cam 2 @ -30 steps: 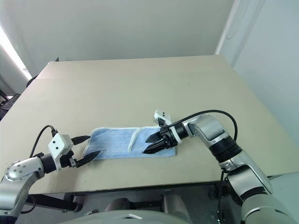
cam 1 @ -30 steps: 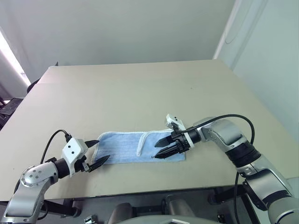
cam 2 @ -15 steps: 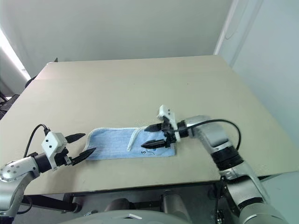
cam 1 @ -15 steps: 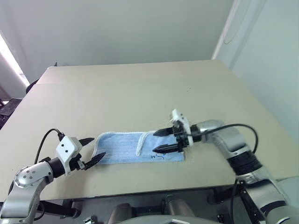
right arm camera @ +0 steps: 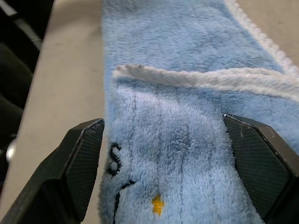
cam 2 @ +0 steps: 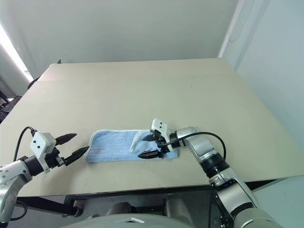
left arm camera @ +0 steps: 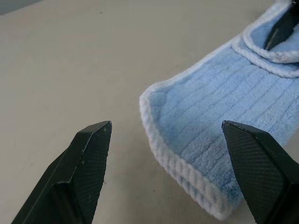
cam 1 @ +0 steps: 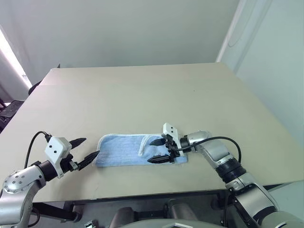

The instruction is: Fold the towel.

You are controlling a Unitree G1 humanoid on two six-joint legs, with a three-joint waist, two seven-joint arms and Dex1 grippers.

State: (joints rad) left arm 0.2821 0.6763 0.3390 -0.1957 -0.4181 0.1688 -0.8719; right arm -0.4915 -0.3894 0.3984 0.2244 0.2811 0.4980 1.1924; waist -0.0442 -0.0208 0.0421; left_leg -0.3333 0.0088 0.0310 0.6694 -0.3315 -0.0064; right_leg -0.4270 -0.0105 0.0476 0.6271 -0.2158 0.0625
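The towel [cam 1: 124, 149] is a light blue strip with white edging, lying flat near the table's front edge, its right end lapped over the rest. My right gripper [cam 1: 158, 148] is open and low over that right end, one finger at the far edge and one at the near edge. In the right wrist view the towel [right arm camera: 187, 140] lies between the fingers, with a dark embroidered mark [right arm camera: 114, 164] and a white edge seam [right arm camera: 201, 79]. My left gripper [cam 1: 89, 147] is open, just left of the towel's left end and apart from it. The towel's corner [left arm camera: 187, 140] shows between its fingertips [left arm camera: 96, 140].
The beige table [cam 1: 142, 95] stretches far behind the towel, up to a pale wall. Its front edge [cam 1: 142, 194] runs close below both grippers. Dark objects [cam 1: 9, 111] stand off the table's left side.
My right gripper has sunk and shifted left over the towel's right end, rolling so its fingers straddle the strip. My left gripper has drawn back to the left, off the towel's left end.
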